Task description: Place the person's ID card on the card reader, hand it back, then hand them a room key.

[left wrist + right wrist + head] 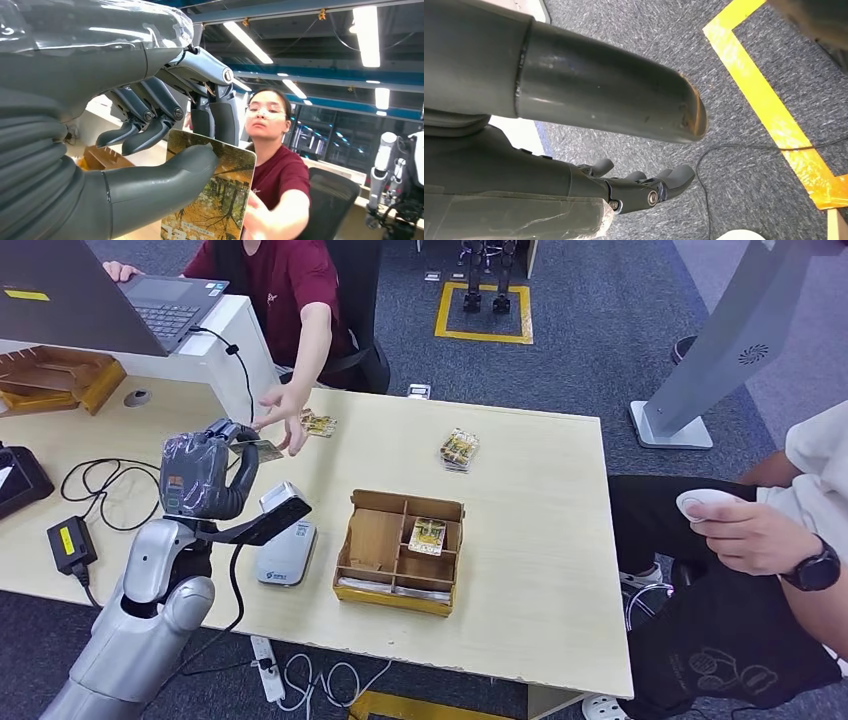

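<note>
My left hand [205,475] is raised above the table's left half. It pinches the ID card [262,448] between thumb and fingers. In the left wrist view the card [220,200] shows an autumn forest picture, with the thumb [165,177] pressed on its face. The person in a maroon shirt [290,280] reaches a hand [283,412] to the card's far edge. The white card reader [285,552] lies on the table below my hand. Yellow key cards lie in the cardboard box [428,535] and in a stack [459,449]. My right hand [639,187] hangs over the carpet, fingers loosely apart and holding nothing.
A compartmented cardboard box [375,540] stands mid-table. A laptop [160,300] sits on a raised counter at the back left, with cables and a black adapter [70,543] near the left edge. A second person [770,530] sits at the right holding a white device.
</note>
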